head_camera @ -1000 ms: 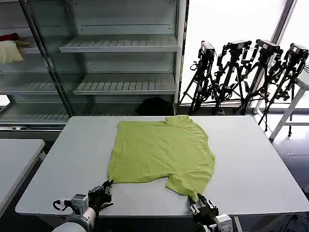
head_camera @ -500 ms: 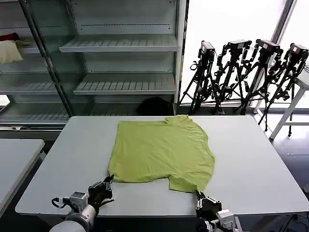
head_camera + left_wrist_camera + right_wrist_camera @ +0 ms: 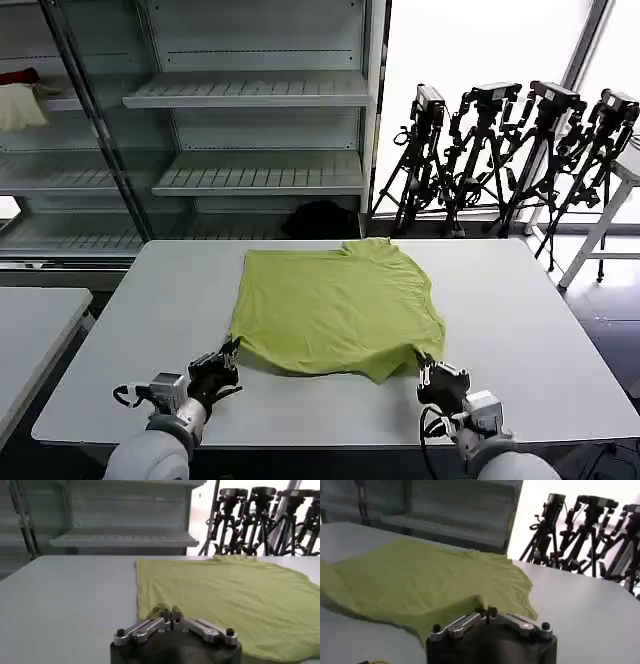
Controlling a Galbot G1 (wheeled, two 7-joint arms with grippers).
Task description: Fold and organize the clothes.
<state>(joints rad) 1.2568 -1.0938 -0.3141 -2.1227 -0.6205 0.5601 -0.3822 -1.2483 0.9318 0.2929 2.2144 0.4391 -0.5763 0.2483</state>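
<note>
Along the lower edge of the head view, both grippers sit at the near side of the T-shirt [image 3: 335,310]. The left gripper [image 3: 226,357] is at lower left, on the shirt's near left corner; the right gripper [image 3: 428,374] is at lower right, on its near right corner. Each is pinched tight on a bit of green fabric. The shirt itself lies spread across the middle of the bench [image 3: 530,350], collar toward the right edge, its near side slightly gathered between the two grips.

The step in hand looks like the first fold: both near corners are taken, and the near side is ready to be carried away from the robot. The next move probably calls for carrying both corners together, level, and laying them toward the far side without dragging the thin cloth into wrinkles.

Nearest in the left wrist view, the left gripper [image 3: 167,614] shows a small green tuft nipped between its closed tips, a detail too small from the head. Likewise the right gripper [image 3: 487,612] holds a raised ridge of cloth. Farther back, the head view alone gives the shirt's whole outline, the shelves [image 3: 250,95] and the tripods [image 3: 510,150] behind.
</note>
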